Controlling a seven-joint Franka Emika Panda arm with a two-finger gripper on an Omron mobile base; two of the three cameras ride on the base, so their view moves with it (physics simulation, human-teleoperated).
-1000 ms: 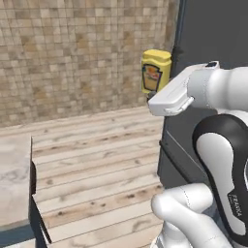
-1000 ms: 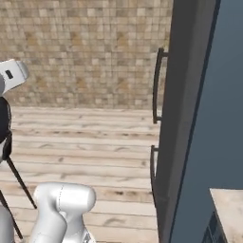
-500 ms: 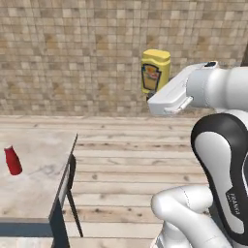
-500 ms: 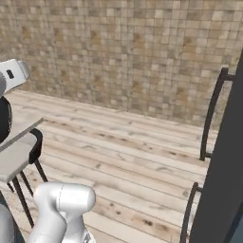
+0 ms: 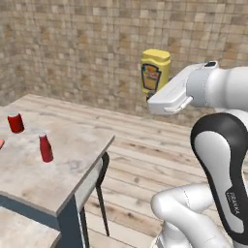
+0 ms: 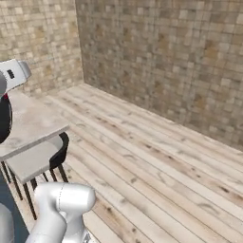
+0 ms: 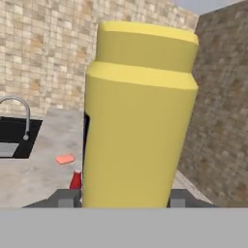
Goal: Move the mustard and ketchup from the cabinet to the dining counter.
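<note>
The counter (image 5: 72, 164) sits at lower left in the left base view, its near right corner overhanging a dark stool (image 5: 99, 181). Its right edge runs diagonally from that corner up toward the back wall. To the right of that edge, bare plank floor (image 6: 156, 161) stretches to the tiled wall (image 6: 166, 61), with open room across the middle and right of the right base view.

On the counter, the ketchup (image 5: 45, 147) stands upright, well in from the right edge. A red can (image 5: 15, 122) stands farther left, apart from the ketchup. In the hand view, a sink (image 7: 12, 138) with a curved tap lies at far left and a small orange item (image 7: 64, 159) lies on the marble between the sink and the bottle.

The mustard (image 5: 155, 71) is held upright in mid-air, clear of the counter and to the right of its edge, label facing the left base camera. The gripper (image 7: 127, 197) is pinching the mustard low on its body; 1 fingertip (image 7: 65, 197) shows at each side of the yellow body in the hand view. The arm's forearm extends leftward and level at about the height of the bottle's base, with the elbow raised at right.
</note>
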